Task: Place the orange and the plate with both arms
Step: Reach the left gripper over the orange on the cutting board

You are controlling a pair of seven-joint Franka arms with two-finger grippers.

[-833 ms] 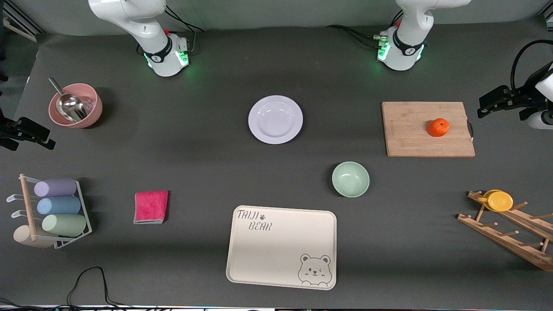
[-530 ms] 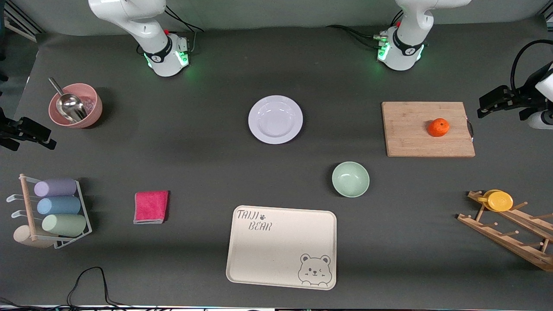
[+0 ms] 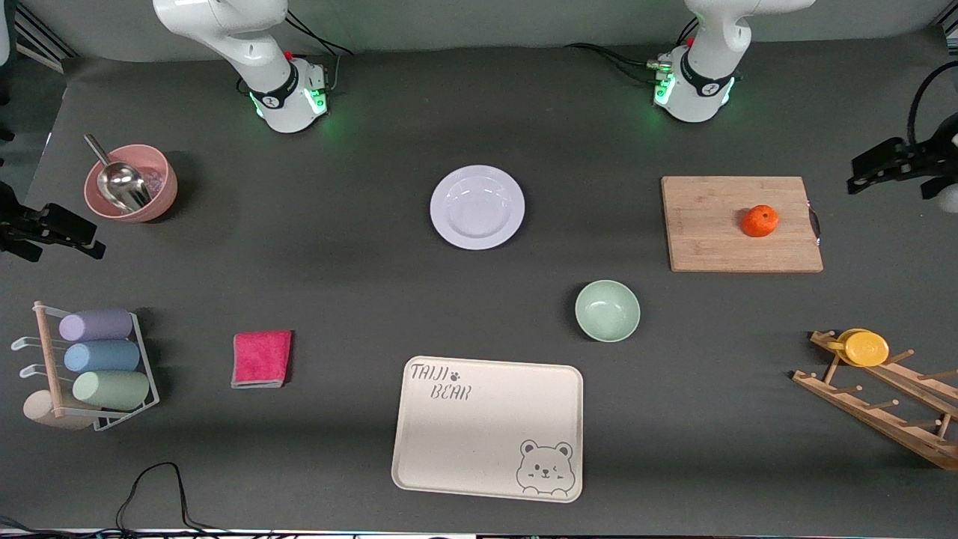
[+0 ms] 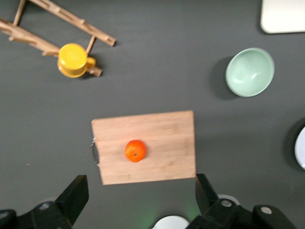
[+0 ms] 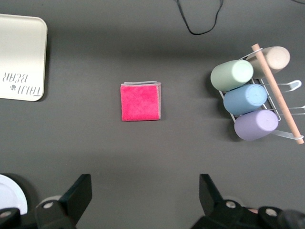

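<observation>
The orange [image 3: 760, 221] lies on a wooden cutting board [image 3: 718, 239] toward the left arm's end of the table; it also shows in the left wrist view [image 4: 136, 150]. The white plate [image 3: 477, 206] lies on the table mid-way between the arm bases. My left gripper [image 3: 872, 168] hangs high in the air beside the board, open and empty [image 4: 140, 193]. My right gripper [image 3: 52, 232] hangs high over the right arm's end of the table, open and empty [image 5: 145, 191].
A pale green bowl [image 3: 607, 311] and a cream bear tray [image 3: 486, 427] sit nearer the front camera. A pink cloth [image 3: 261, 358], a cup rack [image 3: 90, 367], a pink bowl with a scoop [image 3: 131, 183] and a wooden rack with a yellow cup [image 3: 864, 348] stand around.
My left gripper has shifted outward toward the left arm's end of the table. My right gripper has edged slightly toward the table's middle. Orange and plate have not moved.
</observation>
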